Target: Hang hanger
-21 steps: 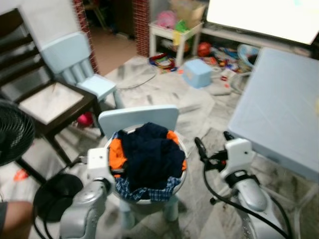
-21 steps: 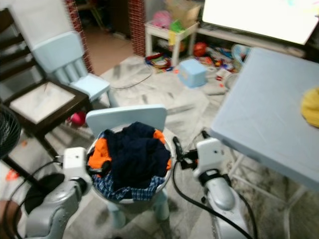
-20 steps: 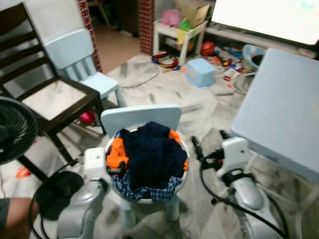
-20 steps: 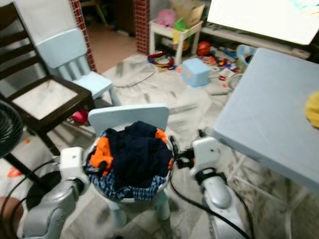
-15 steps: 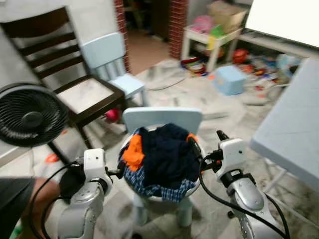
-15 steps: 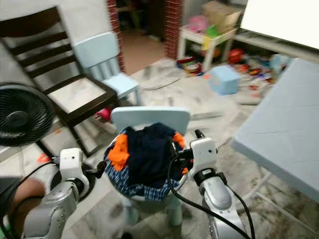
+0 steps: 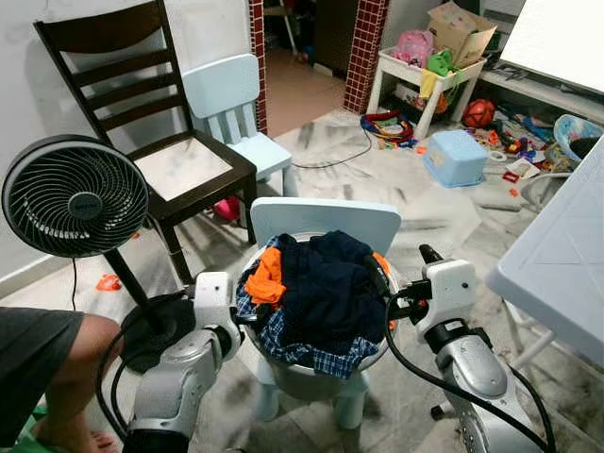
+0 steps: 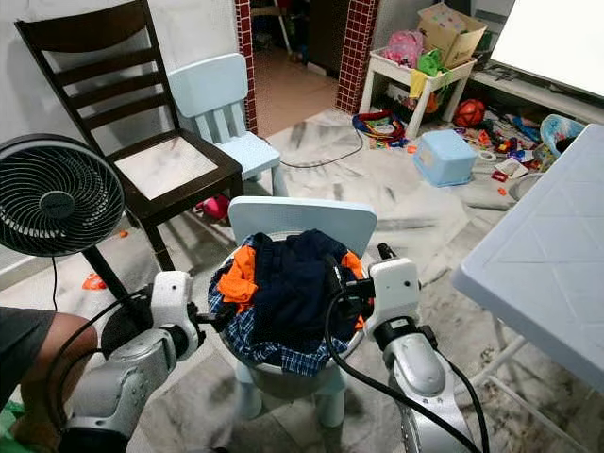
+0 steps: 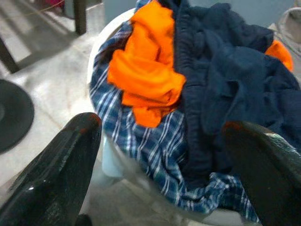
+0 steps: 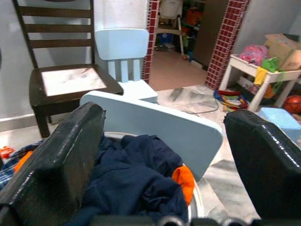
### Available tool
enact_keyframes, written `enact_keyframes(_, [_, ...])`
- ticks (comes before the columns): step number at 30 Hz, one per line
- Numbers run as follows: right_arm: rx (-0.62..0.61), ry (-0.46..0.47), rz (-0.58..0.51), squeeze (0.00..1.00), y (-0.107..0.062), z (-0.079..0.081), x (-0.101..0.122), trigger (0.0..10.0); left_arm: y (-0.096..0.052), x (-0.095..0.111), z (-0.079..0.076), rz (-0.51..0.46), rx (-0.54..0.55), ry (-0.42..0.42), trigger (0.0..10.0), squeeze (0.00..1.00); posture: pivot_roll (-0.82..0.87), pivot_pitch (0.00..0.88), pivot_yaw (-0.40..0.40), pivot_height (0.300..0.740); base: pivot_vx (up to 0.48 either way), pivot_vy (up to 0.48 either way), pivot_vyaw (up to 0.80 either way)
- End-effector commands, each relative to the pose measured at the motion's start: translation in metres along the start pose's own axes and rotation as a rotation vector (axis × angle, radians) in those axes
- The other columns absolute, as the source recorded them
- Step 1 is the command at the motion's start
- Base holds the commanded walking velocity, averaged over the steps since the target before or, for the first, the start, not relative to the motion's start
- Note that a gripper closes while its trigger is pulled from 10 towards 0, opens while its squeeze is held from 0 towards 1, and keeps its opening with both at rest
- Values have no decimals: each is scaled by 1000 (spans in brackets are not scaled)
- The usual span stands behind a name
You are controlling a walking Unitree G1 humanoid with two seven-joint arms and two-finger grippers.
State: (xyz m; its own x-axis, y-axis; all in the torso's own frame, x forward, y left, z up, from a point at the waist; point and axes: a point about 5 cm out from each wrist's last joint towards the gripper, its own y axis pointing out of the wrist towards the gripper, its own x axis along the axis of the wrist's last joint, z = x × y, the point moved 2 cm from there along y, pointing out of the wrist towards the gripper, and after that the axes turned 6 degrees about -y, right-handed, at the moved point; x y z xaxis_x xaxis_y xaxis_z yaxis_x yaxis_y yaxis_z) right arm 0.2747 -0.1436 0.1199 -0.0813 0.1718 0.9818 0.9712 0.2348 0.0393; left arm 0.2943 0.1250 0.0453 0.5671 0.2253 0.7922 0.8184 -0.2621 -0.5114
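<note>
Since the earlier frames our head camera has swung and lifted, so the black round pedestal fan (image 7: 75, 196) and the dark wooden slatted chair (image 7: 142, 85) are now sitting fully in view on our left, and the white plastic table (image 7: 566, 264) is crowding less of the right side. Both arms have stayed up on either side of the laundry.

We are facing a white round plastic basin (image 9: 96, 52) standing on the seat of a small pale blue child's chair (image 7: 326, 217). The basin is heaped with a crumpled navy garment (image 7: 326, 283) in the middle, an orange garment (image 7: 267, 278) at the left rim, and a blue checked shirt (image 7: 311, 354) spilling over the near rim.

We are holding the left gripper (image 8: 203, 316) just beside the basin's left edge, its fingers spread wide and gripping nothing. We are holding the right gripper (image 8: 342, 283) at the basin's right edge, its fingers likewise spread wide and empty, pointing across the pile toward the chair back.

We cannot make out the hanger among the clothes, so we cannot tell where it is lying or which way its long axis is pointing.

A second pale blue child's chair (image 7: 226, 94) is standing beside the dark chair, and a person's bare leg (image 7: 47, 359) is resting on the floor at our left.
</note>
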Motion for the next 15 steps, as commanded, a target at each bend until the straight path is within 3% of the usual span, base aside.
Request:
enact_keyframes(1, [-21,-9,10,0,-4,-6,1,10000,2,2,-1,-9,3,33,10000,0,24,99,-63,740,0,0,0])
enact_keyframes(8, [-38,3,36,0,-9,-5,-3,10000,2,-7,-10,12,-29,46,10000,0,21,101,-56,740,0,0,-729])
enact_keyframes(15, [-31,2,29,0,-6,-4,-2,10000,4,-10,-9,24,-27,38,10000,0,26,98,-60,740,0,0,-800])
